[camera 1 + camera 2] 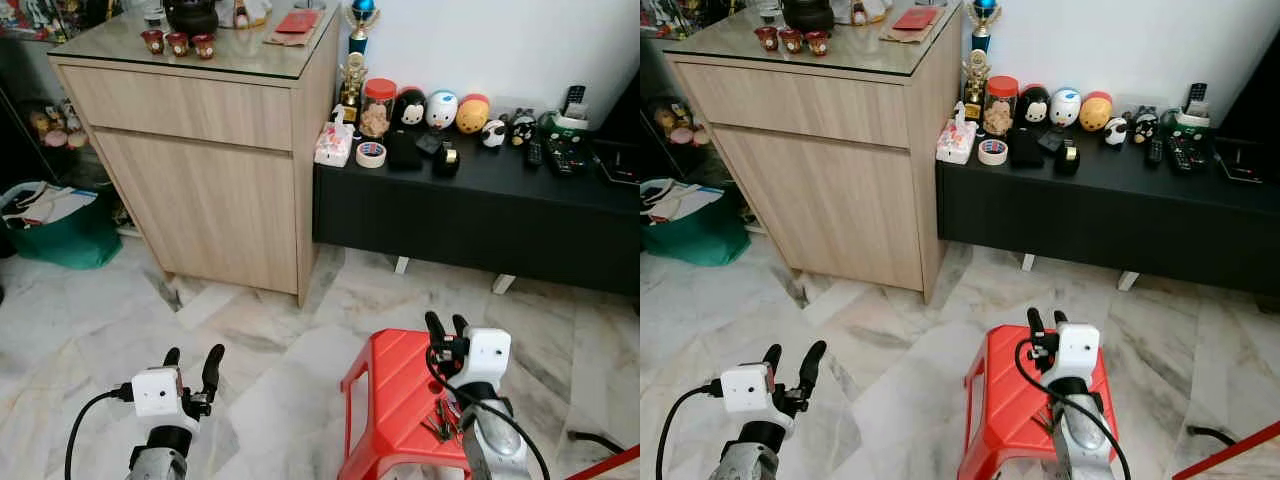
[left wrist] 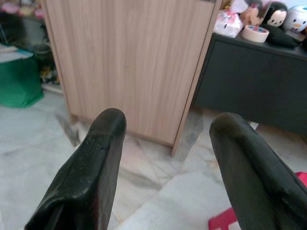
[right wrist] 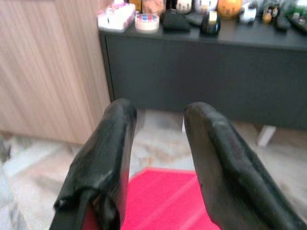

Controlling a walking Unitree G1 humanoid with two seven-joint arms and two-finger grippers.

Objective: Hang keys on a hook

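The keys (image 1: 441,419) lie on the red stool (image 1: 385,400), nearest, just under the right arm. The right gripper (image 1: 446,324) hovers over the stool's far edge, fingers apart, empty; it should draw back and descend squarely. The left gripper (image 1: 192,358) waits open. No hook is identifiable yet.

Even, bright indoor light, soft shadows, sharp head views; wrist-view fingers (image 2: 91,172) blurred up close.
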